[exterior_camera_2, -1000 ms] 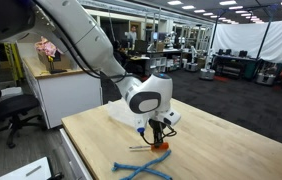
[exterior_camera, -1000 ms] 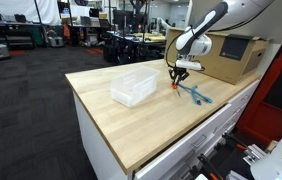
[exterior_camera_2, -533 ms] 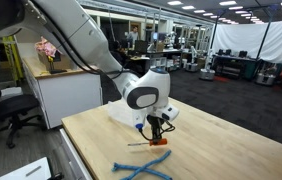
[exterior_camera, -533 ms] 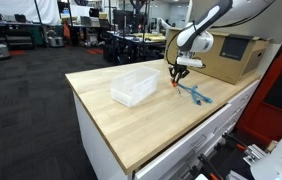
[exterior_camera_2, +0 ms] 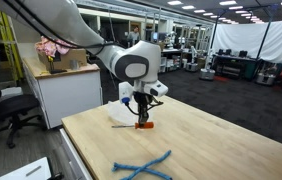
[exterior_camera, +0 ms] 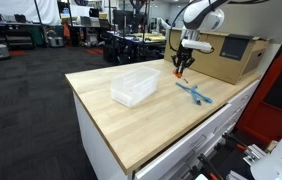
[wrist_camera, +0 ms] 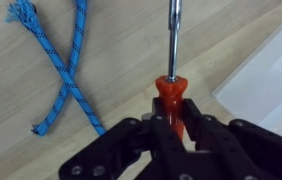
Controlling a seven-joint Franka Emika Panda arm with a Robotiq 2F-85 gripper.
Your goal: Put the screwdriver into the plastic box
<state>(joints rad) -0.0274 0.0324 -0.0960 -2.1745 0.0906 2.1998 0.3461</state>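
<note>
screwdriver (wrist_camera: 170, 92) above table (exterior_camera: 131, 128), near plastic box (exterior_camera: 133, 87)

Bare surface (exterior_camera: 166, 88) lies between my tool (exterior_camera: 181, 64), gripping the screwdriver (wrist_camera: 172, 50), and the plastic box (exterior_camera: 134, 86). The blue rope (exterior_camera: 193, 93) lies on the surface off to one side; the cardboard box (exterior_camera: 226, 58) stands close behind my tool.

A: The worktop (exterior_camera: 131, 125), what material is it?
B: Pale wood, smooth and matt. The screwdriver (wrist_camera: 170, 95) has a glossy orange-red plastic handle and a shiny metal shaft.
A: And the plastic box (exterior_camera: 133, 87)?
B: Milky, translucent, smooth. The blue cord (wrist_camera: 66, 80) is braided fibre; the jaws of the gripper (wrist_camera: 171, 125) are matt black.
</note>
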